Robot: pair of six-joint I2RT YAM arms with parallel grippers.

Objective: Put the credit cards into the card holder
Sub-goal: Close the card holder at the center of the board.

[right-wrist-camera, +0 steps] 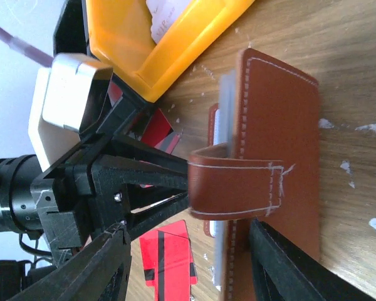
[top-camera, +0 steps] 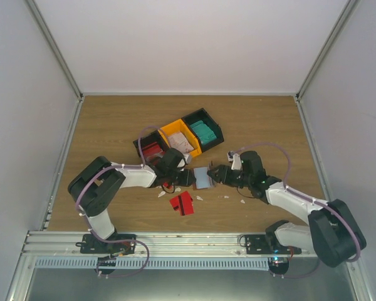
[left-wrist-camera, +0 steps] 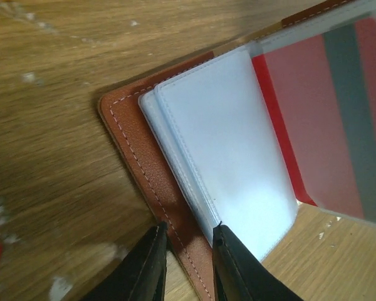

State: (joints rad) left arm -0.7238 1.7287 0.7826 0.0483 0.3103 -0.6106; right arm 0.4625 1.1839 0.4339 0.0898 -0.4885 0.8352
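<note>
Between the two arms on the worktop (top-camera: 113, 125) lies the open reddish-brown card holder (top-camera: 202, 177), with a pocketed red card (left-wrist-camera: 313, 106) showing behind clear plastic. At its left edge the left end effector (left-wrist-camera: 189, 229) straddles the stitched cover, gap narrow; whether it clamps cannot be told. On the holder's right, the right end effector (right-wrist-camera: 191, 229) stands wide, gripping nothing. A loose red card (top-camera: 182, 202) lies nearer, with the joined bins (top-camera: 169, 128) farther.

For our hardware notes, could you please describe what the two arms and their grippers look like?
The left arm and right arm have white links between bulky black joints, each with a lilac cable looped alongside. The left gripper and right gripper are black, with tapering fingers.
</note>
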